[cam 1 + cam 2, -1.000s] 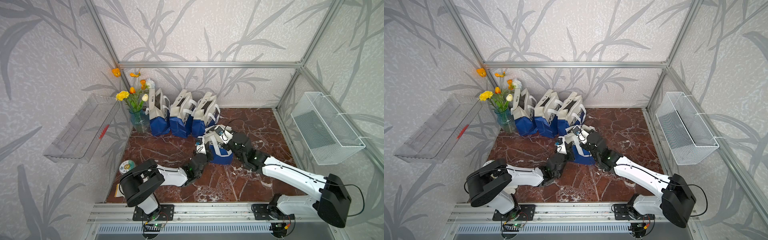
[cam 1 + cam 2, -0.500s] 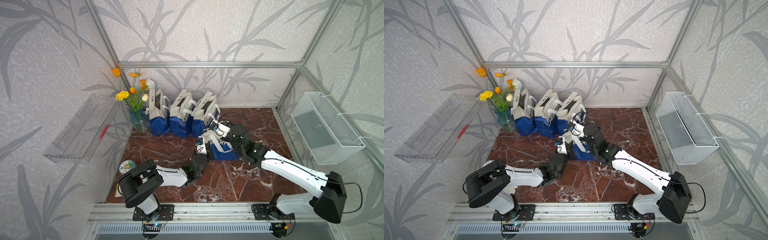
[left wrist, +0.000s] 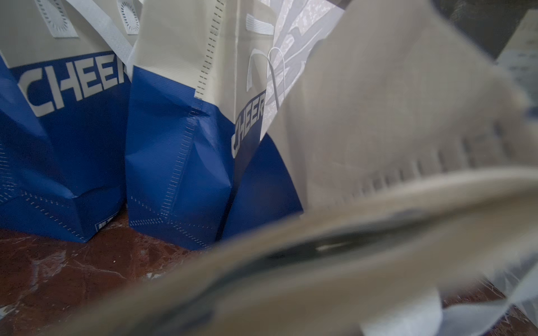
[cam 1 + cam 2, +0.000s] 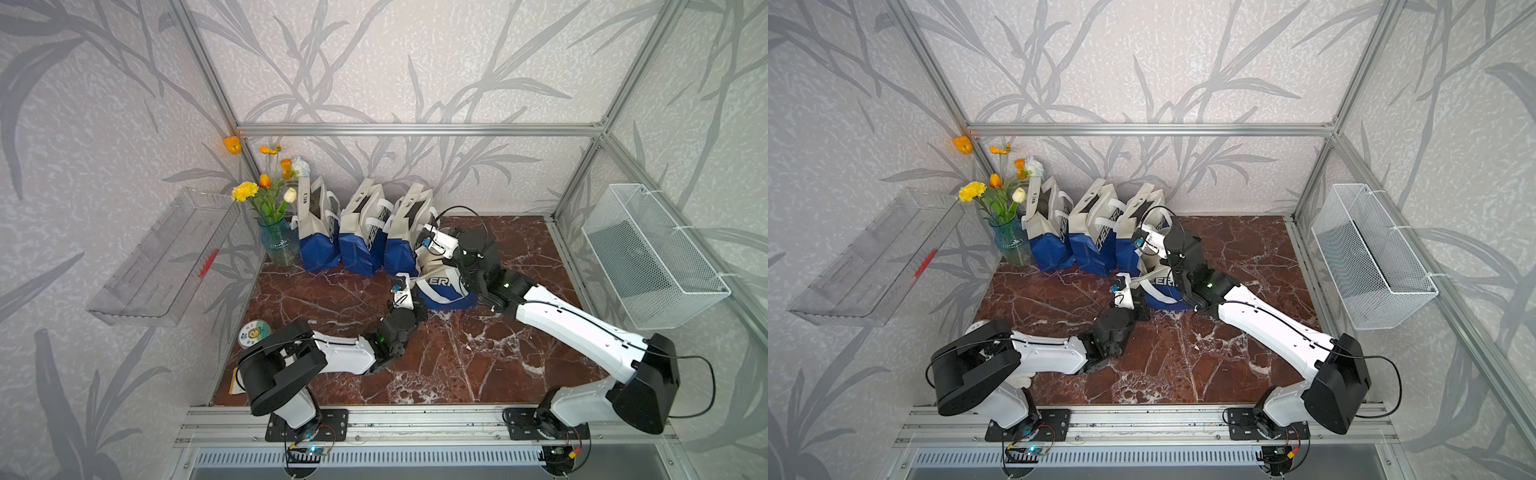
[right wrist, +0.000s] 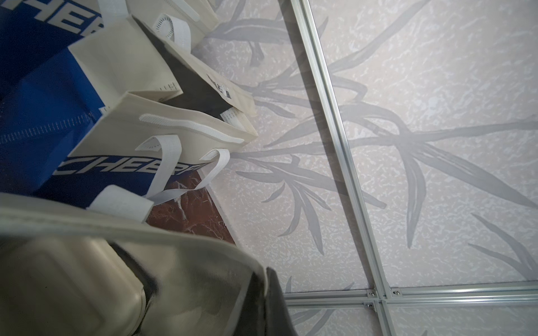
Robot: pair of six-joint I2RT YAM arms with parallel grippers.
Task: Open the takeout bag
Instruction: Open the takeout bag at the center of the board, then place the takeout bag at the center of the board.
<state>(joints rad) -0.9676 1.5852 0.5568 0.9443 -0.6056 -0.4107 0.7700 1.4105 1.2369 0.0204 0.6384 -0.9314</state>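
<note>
On the marble table [image 4: 478,365], just in front of a row of three bags [image 4: 361,245] printed "CHEER": takeout bag [image 4: 442,286], blue and beige, showing "EER". Clamped tight on its rim, from opposite sides: left gripper [image 4: 411,286], right gripper [image 4: 430,259].

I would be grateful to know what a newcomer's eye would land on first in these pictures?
First, the blue-and-cream fabric takeout bag mid-table, pinched between the left gripper and right gripper. Next, three matching bags lined along the back wall, beside a blue glass vase of orange and yellow flowers. A white wire basket hangs on the right wall.
</note>
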